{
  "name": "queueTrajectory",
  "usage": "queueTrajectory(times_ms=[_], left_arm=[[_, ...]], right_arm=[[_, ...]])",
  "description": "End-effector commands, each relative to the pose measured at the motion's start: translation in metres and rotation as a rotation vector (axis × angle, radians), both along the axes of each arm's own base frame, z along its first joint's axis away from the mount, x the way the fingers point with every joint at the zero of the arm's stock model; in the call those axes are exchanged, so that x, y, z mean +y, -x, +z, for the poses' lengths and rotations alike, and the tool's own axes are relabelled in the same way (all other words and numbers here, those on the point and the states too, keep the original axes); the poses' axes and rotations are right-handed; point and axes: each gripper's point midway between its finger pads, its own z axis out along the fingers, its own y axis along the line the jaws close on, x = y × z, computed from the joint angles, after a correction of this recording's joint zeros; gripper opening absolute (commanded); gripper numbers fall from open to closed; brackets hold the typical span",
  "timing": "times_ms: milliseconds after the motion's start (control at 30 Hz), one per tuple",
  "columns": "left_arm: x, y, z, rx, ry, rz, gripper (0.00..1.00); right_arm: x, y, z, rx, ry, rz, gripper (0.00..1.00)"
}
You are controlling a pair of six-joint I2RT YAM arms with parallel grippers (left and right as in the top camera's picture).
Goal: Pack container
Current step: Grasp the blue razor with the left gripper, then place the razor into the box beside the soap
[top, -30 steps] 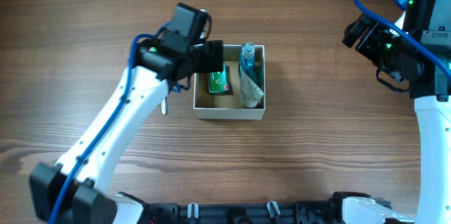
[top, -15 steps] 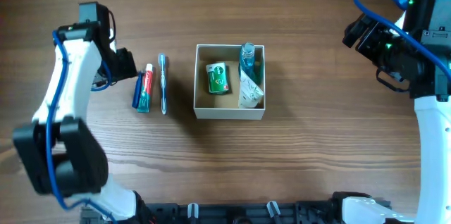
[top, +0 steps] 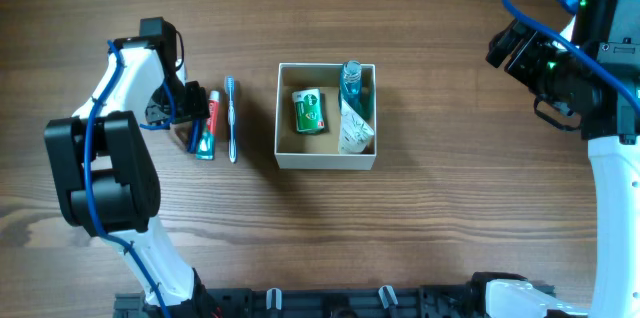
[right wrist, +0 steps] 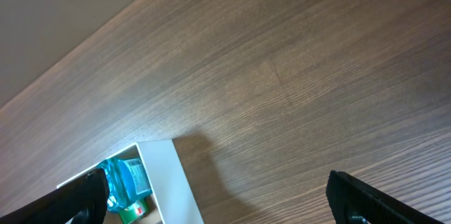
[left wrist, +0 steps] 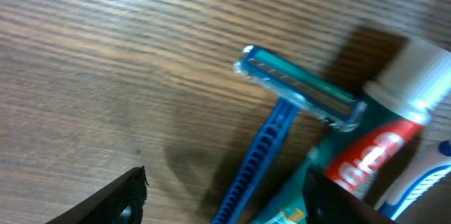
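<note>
The container [top: 326, 162], a white-walled square box, stands mid-table and holds a green-and-white packet [top: 309, 111], a blue bottle [top: 351, 83] and a white tube [top: 355, 134]. Left of it lie a toothbrush [top: 231, 118] and a red-and-teal toothpaste tube [top: 207, 128]. My left gripper [top: 186, 108] hangs over a blue razor [left wrist: 282, 122] beside the toothpaste [left wrist: 384, 143]. Its fingers [left wrist: 225, 206] are open, with the razor handle between them. My right gripper [top: 510, 48] is open and empty far right; its wrist view [right wrist: 225, 206] shows the container's corner [right wrist: 165, 182].
The toothbrush handle [left wrist: 423, 182] shows at the lower right of the left wrist view, close to the toothpaste. Bare wooden table surrounds the container on the right and front sides.
My left arm left the container, swung far left, then came back right over the razor beside the toothpaste. The green packet stays in the container. The right arm has not moved.
</note>
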Motion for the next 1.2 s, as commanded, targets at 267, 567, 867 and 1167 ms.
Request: queueTrajectory(times_ms=[267, 567, 867, 1167], left_arm=[[-0.006, -0.004, -0.022, 0.023, -0.003, -0.047, 0.63], [-0.001, -0.014, -0.027, -0.01, -0.019, -0.04, 0.31], [0.0, -0.014, -0.011, -0.035, -0.02, -0.023, 0.05], [-0.01, -0.003, 0.068, -0.152, -0.011, 0.007, 0.04]], right_arm=[[0.001, -0.001, 0.007, -0.019, -0.014, -0.006, 0.99], [0.001, -0.001, 0.007, -0.019, -0.014, -0.006, 1.0], [0.001, -0.001, 0.007, -0.019, -0.014, -0.006, 1.0], [0.001, -0.001, 0.007, -0.019, -0.014, -0.006, 1.0]])
